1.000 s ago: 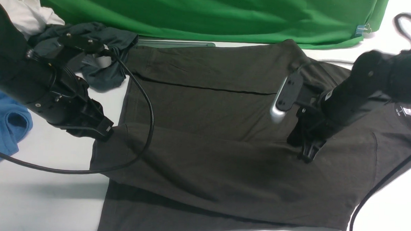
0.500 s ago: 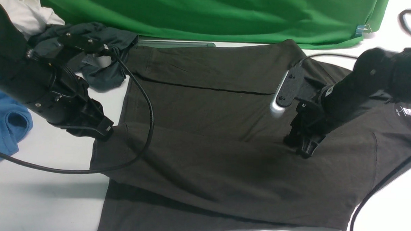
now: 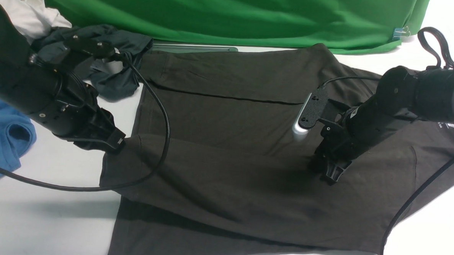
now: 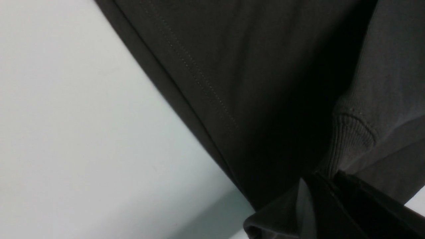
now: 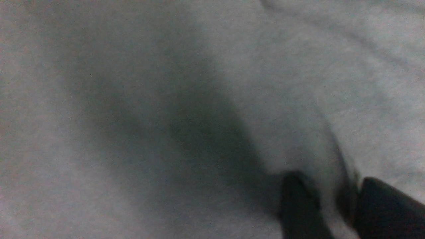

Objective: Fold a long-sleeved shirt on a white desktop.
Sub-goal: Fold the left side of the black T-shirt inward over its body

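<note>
Front view: the long-sleeved shirt (image 3: 225,173) lies spread across the white desk (image 3: 46,219), with bare desk at near left and near right. The left gripper (image 3: 117,142) has its jaws clamped on a ribbed cuff (image 4: 348,139) at the shirt's left edge. The right gripper (image 3: 330,174) presses mid-shirt, jaws slightly apart with cloth between; I cannot tell whether they grip.
</note>
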`<state>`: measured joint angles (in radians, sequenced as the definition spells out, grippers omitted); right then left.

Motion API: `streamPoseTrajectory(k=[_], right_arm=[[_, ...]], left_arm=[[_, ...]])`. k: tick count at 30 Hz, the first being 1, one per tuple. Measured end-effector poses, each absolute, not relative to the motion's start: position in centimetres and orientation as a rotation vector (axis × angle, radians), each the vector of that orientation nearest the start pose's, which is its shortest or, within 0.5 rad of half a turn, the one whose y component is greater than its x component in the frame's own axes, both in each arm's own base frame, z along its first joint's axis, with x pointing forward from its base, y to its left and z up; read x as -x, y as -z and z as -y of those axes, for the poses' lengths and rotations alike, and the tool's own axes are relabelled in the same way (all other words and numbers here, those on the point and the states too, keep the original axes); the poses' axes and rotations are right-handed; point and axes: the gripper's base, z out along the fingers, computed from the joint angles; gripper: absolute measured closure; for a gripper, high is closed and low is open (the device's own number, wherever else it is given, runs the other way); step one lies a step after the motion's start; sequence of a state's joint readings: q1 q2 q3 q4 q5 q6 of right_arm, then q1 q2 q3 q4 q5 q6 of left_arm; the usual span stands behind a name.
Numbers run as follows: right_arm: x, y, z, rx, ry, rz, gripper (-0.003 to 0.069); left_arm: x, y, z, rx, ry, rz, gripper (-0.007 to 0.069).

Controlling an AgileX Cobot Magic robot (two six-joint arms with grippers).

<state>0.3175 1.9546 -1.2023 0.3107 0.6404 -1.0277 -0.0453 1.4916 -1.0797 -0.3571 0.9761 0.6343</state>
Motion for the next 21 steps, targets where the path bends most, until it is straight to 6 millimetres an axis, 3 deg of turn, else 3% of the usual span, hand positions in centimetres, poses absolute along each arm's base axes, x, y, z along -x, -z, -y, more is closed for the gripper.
streamPoseTrajectory(k=[3,11,21], right_arm=[[-35.3,-14.8,-13.4,1.504,-0.174,-2.396,0.0523],[-34.9,-15.3,-13.3,1.524,-0.175,-2.395,0.0627],[-35.1,-18.4,-12.5,1.399,-0.117,-2.349,0.0641]], left_arm=[[-28.5,-26.5,3.9,-0.711,0.323,-2.683,0.0588],[-28.5,-26.5,3.9,-0.711,0.323,-2.683,0.0588],[-29.0,-26.7,3.9,-0.690,0.295,-2.644,0.0588]])
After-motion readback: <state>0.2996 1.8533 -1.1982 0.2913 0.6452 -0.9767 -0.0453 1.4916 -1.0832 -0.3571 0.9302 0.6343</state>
